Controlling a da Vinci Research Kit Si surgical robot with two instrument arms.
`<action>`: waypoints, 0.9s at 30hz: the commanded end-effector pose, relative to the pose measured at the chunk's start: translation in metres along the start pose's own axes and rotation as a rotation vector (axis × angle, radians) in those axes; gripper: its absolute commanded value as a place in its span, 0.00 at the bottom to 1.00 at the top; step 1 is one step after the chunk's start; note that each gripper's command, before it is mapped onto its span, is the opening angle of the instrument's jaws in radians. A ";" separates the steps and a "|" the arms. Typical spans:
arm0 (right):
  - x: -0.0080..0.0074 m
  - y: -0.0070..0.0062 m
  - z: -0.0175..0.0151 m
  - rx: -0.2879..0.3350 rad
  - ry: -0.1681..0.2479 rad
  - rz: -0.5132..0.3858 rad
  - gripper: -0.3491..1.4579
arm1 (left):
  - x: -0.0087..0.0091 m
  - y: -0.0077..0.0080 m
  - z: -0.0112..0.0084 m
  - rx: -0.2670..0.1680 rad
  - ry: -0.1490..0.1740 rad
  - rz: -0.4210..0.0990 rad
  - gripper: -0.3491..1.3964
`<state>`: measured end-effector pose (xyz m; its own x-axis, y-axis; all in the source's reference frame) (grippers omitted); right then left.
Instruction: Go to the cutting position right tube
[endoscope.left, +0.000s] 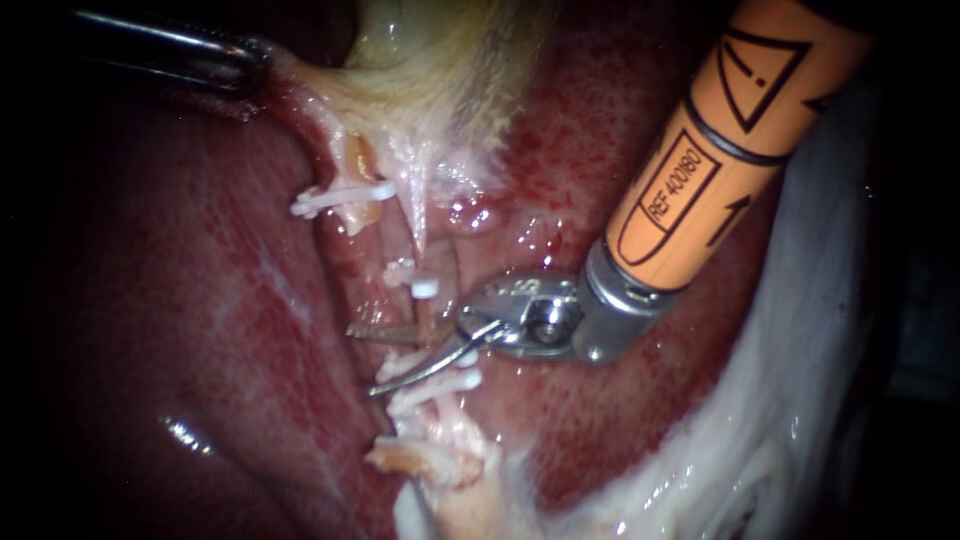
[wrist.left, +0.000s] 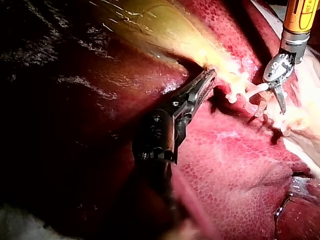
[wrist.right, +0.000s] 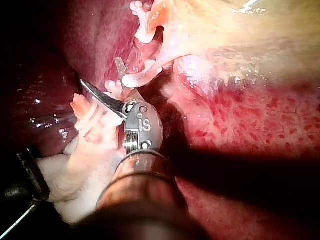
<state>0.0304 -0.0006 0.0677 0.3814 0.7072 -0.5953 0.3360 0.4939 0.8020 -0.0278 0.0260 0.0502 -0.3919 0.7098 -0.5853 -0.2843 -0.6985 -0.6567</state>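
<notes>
- Centrally, in the endoscope view: my right instrument (endoscope.left: 365, 358) has its blades apart with a clear gap. It grips nothing and sits at the right tube (endoscope.left: 432, 312).
- The right tube runs down from the gallbladder (endoscope.left: 440, 70) across the liver (endoscope.left: 200, 330). An upper clip (endoscope.left: 418, 283) and lower clips (endoscope.left: 435, 385) bound the bare stretch where the blades lie.
- No view shows whether the tube sits fully between the blades or only against them.
- My left instrument (endoscope.left: 245, 65) has its jaws closed on the gallbladder's edge and holds it toward the upper left.
- Progress, as judged: the approach is nearly complete. What is left is to seat the blades squarely across the tube between the clips, clear of both.
</notes>
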 end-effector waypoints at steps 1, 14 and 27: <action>0.0002 0.0001 0.0001 -0.001 0.002 0.000 0.90 | 0.0000 0.0000 0.0000 0.000 0.000 0.000 0.00; 0.0027 -0.0017 0.0006 0.005 0.017 0.015 0.90 | 0.0000 0.0000 0.0000 0.000 0.000 0.000 0.00; 0.0041 -0.0033 0.0009 0.018 0.028 0.019 0.90 | 0.0000 0.0000 0.0000 0.000 0.000 0.000 0.00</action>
<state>0.0316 0.0003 0.0625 0.3642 0.7304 -0.5778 0.3444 0.4708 0.8122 -0.0278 0.0260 0.0502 -0.3918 0.7101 -0.5850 -0.2849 -0.6982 -0.6568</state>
